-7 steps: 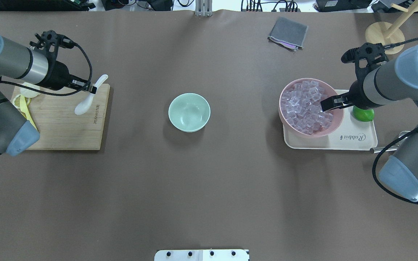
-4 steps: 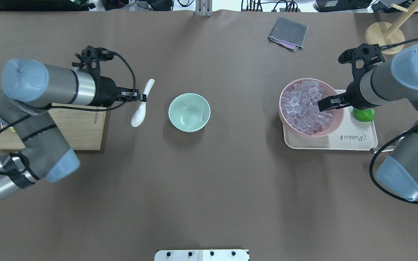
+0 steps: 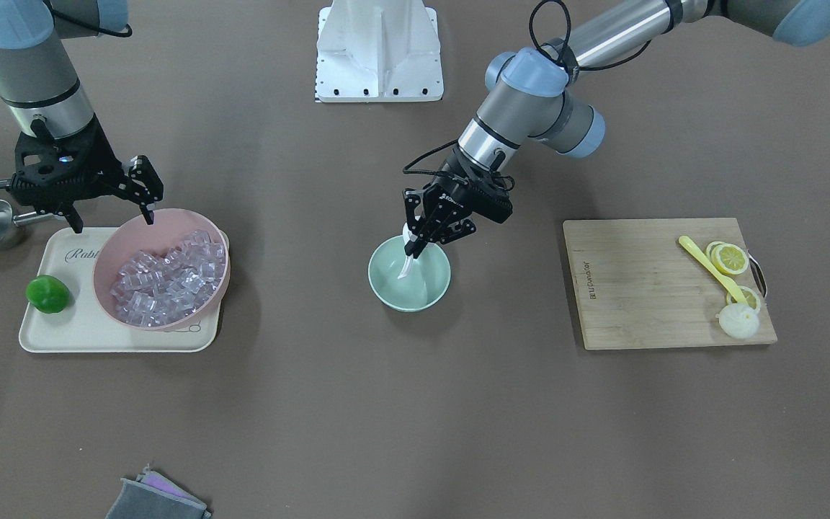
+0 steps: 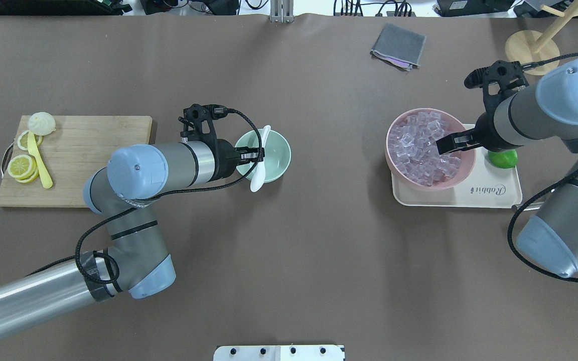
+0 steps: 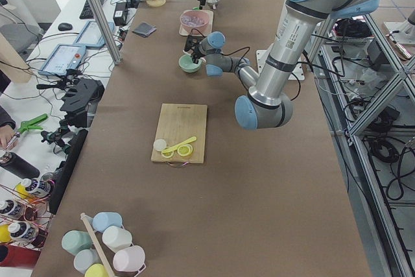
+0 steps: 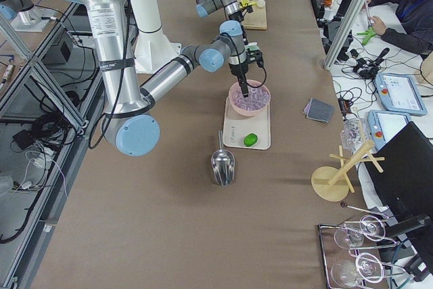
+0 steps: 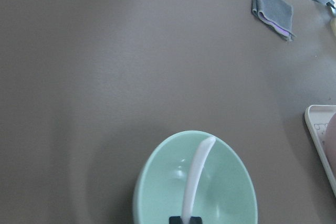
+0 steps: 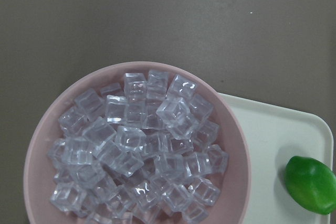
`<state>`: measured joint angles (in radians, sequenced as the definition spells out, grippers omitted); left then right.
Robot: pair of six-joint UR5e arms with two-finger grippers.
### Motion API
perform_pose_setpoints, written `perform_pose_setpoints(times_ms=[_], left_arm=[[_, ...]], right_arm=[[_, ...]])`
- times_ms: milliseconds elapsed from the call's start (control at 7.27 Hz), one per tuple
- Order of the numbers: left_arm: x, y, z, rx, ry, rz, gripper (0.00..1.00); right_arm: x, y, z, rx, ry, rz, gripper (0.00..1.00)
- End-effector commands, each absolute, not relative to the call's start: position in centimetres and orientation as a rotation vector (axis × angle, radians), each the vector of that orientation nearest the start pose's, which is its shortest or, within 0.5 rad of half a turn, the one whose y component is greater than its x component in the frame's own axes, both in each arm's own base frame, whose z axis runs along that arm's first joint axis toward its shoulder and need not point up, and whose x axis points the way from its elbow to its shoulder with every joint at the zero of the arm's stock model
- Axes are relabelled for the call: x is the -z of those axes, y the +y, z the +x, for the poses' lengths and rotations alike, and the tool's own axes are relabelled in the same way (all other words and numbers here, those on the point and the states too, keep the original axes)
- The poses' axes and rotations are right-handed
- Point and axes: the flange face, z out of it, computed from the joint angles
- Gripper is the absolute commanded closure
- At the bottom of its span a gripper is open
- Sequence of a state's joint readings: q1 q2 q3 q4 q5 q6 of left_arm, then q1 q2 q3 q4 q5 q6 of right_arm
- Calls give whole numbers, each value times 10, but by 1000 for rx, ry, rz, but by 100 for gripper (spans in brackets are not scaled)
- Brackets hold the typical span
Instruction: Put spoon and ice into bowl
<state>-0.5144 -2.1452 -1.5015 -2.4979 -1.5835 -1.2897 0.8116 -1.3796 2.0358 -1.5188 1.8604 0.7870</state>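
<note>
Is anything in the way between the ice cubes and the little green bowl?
Nothing sits on the table between the ice in the pink bowl and the green bowl. But the left gripper holds the spoon right over that bowl, crowding it.

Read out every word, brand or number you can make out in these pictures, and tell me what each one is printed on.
"Rabbit", in dark script, on the cream rectangular plastic tray, near one corner; the last letter is unsure.
A burned-in brand line along one short edge of the rectangular bamboo cutting board: too small to read.
Nothing else is legible.
</note>
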Motion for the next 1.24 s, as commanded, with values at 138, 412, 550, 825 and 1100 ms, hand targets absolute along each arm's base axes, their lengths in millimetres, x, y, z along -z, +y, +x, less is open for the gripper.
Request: perform_pose_setpoints(times_ms=[138,412,550,825,1100], left_arm=[[-223,-495,534,230,1289,570,100],[-232,-508,552,235,1248,557,100],[-244,-509,556,236,1230,547,100],[-246,-505,559,225,1231,539,14],[-234,-501,552,198,1262,522,2]], right_arm=[[-345,-456,-290,79,-693,312,0],[-345,-456,-290,79,-693,313,0],[-346,-455,-292,81,-693,309,0],[-337,-458,-300,59,-712,304,0],[-329,-458,-311,-11,-733,279,1]])
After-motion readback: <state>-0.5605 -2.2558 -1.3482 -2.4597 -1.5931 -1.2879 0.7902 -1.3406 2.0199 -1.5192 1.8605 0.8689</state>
